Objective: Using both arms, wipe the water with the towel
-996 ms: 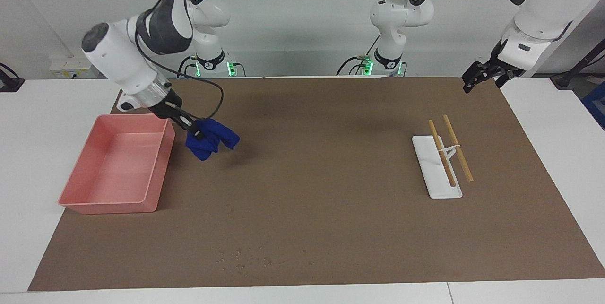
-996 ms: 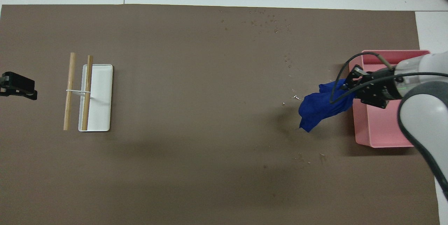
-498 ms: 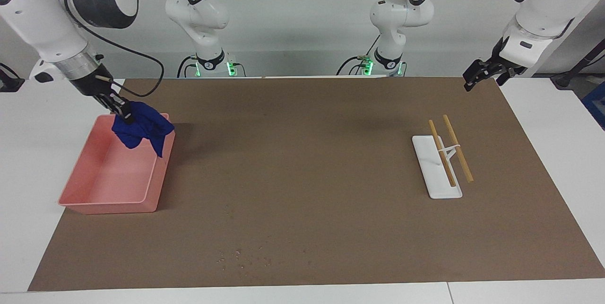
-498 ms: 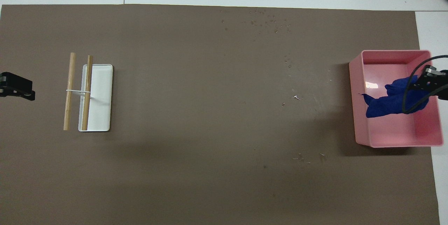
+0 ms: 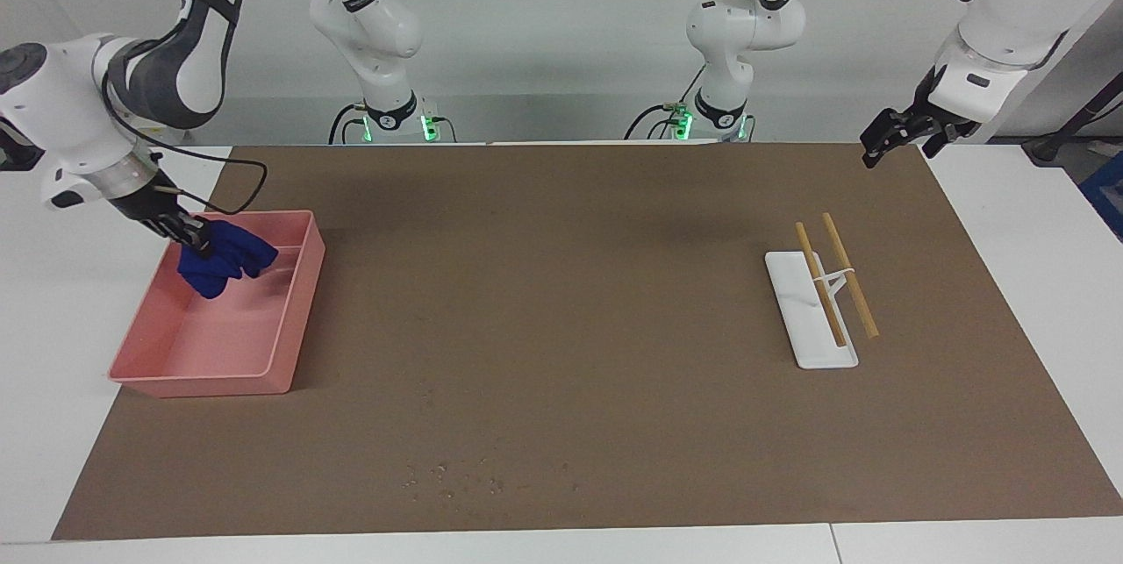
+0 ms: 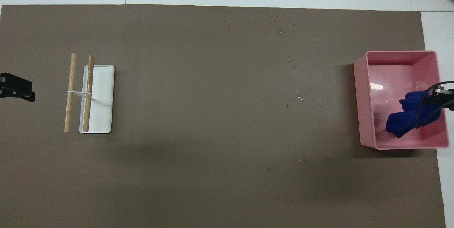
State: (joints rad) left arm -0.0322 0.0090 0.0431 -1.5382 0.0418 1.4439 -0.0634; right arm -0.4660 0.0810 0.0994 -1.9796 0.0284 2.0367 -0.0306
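Jaws of the right gripper clamped on the small royal-blue cloth towel, held up over the pink plastic tray, well above its floor. Judged: dropping off; next, release. Farther along, scattered water droplets remaining. Left gripper waiting, fingers open.

From my station I see the tray at the right arm's end of the mat, with the towel over its end nearer the robots, held there by the right gripper. The droplets lie on the mat farther from the robots than the tray, near the mat's edge. At the left arm's end, two wooden sticks rest across a small dish, and the left gripper waits over the mat's edge.
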